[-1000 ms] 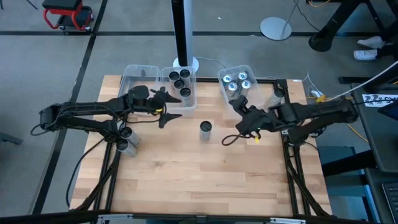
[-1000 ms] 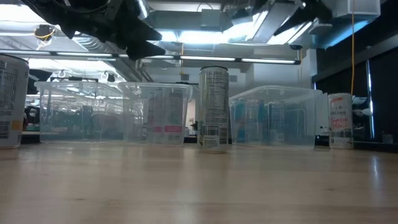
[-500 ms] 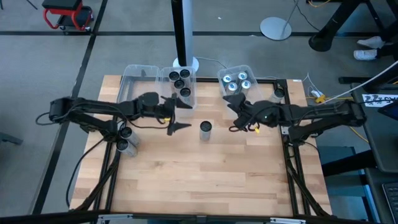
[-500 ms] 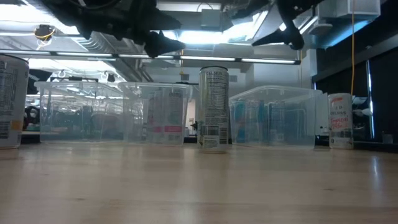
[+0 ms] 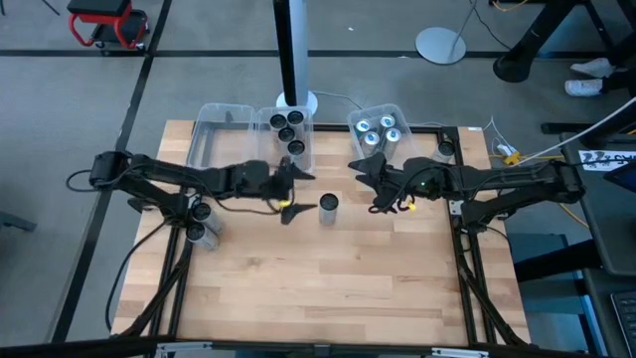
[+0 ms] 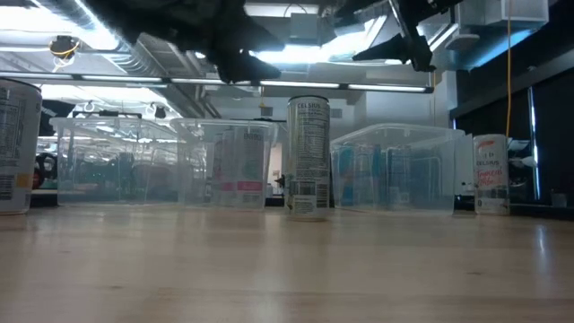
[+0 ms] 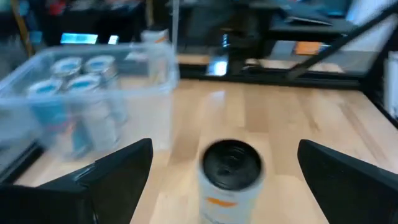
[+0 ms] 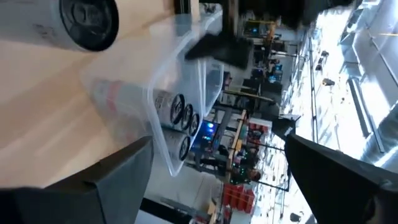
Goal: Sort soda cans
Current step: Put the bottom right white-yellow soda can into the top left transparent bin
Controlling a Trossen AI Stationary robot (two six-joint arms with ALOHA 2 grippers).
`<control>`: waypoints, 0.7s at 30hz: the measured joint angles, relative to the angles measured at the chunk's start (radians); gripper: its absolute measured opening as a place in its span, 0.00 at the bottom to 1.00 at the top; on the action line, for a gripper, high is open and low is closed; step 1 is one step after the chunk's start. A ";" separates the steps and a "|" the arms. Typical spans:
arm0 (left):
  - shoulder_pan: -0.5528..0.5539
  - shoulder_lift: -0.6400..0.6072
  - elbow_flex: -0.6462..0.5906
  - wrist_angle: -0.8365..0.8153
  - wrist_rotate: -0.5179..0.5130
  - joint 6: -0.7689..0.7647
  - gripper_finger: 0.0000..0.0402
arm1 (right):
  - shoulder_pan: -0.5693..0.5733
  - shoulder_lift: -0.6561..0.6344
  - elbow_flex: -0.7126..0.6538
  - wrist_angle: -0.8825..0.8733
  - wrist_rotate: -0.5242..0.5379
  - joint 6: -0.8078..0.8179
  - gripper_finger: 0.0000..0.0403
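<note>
We note the lone can (image 5: 328, 208) upright mid-table, axis vertical, bins (image 5: 288, 139) beyond it. Left gripper (image 5: 291, 194) spread wide, empty, just beside the can on its left (the nearer arm, we judge). Right gripper (image 5: 373, 184) also wide, empty, farther off.
</note>
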 joint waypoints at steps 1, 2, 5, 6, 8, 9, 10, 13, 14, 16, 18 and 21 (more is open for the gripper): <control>0.011 0.008 0.038 -0.057 -0.001 -0.020 0.97 | 0.000 0.005 0.000 0.007 -0.003 0.001 0.89; 0.020 0.021 0.076 -0.115 -0.001 -0.034 0.97 | 0.000 0.008 0.000 0.011 -0.003 0.001 0.89; 0.033 0.077 0.184 -0.272 -0.002 -0.050 0.97 | 0.000 0.008 0.000 0.003 0.001 0.053 0.89; 0.036 0.099 0.223 -0.324 0.000 -0.057 0.97 | 0.000 0.008 0.000 -0.004 0.017 0.073 0.89; 0.039 0.142 0.306 -0.418 0.004 -0.067 0.97 | 0.000 0.008 0.000 -0.033 0.062 0.094 0.89; 0.039 0.167 0.347 -0.461 0.006 -0.068 0.97 | 0.000 0.009 0.000 -0.043 0.083 0.104 0.89; 0.038 0.192 0.383 -0.504 0.006 -0.067 0.97 | 0.000 0.009 0.000 -0.048 0.102 0.108 0.89; 0.032 0.266 0.479 -0.602 0.022 -0.066 0.97 | -0.002 0.008 -0.024 -0.035 0.161 0.113 0.89; 0.031 0.287 0.503 -0.623 0.033 -0.066 0.97 | -0.003 0.008 -0.041 -0.025 0.189 0.112 0.89; 0.030 0.319 0.540 -0.651 0.055 -0.068 0.97 | -0.003 0.005 -0.066 -0.011 0.252 0.110 0.89; 0.026 0.343 0.550 -0.656 0.072 -0.065 0.97 | -0.003 -0.007 -0.076 -0.014 0.314 0.111 0.89; 0.021 0.359 0.549 -0.659 0.082 -0.054 0.97 | 0.000 -0.017 -0.078 -0.020 0.363 0.114 0.89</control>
